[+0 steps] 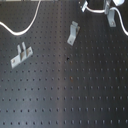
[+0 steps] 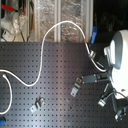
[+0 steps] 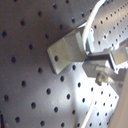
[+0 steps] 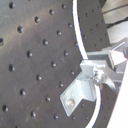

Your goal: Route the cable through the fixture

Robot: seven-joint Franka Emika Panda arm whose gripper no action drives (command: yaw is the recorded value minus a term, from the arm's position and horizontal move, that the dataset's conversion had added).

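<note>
We are working the white cable [image 2: 44,45] toward a fixture, and from the perforated board [image 2: 55,85] as our landmark, it is snaking loosely across the board's far half in the second exterior view, looping from that view's left edge up to the board's rear edge and down again toward the arm [image 2: 119,55]; its red-marked end [image 2: 91,37] is near the arm. It looks thin, smooth and limp, so we judge it will sag and spring back unless kept lightly taut. In the second wrist view the cable [image 4: 80,37] is running just beside a small metal bracket [image 4: 82,87] bolted to the board, seemingly touching its upper tab. The gripper [image 4: 107,67] is sitting close above that bracket, but we cannot tell how far its jaws are parted or whether they are pinching the cable. To do this step well, we are thinking the cord should be lowered squarely into the bracket's slot, with slack fed gently. Two further brackets [image 1: 21,54] [image 1: 73,32] are standing elsewhere on the board.
</note>
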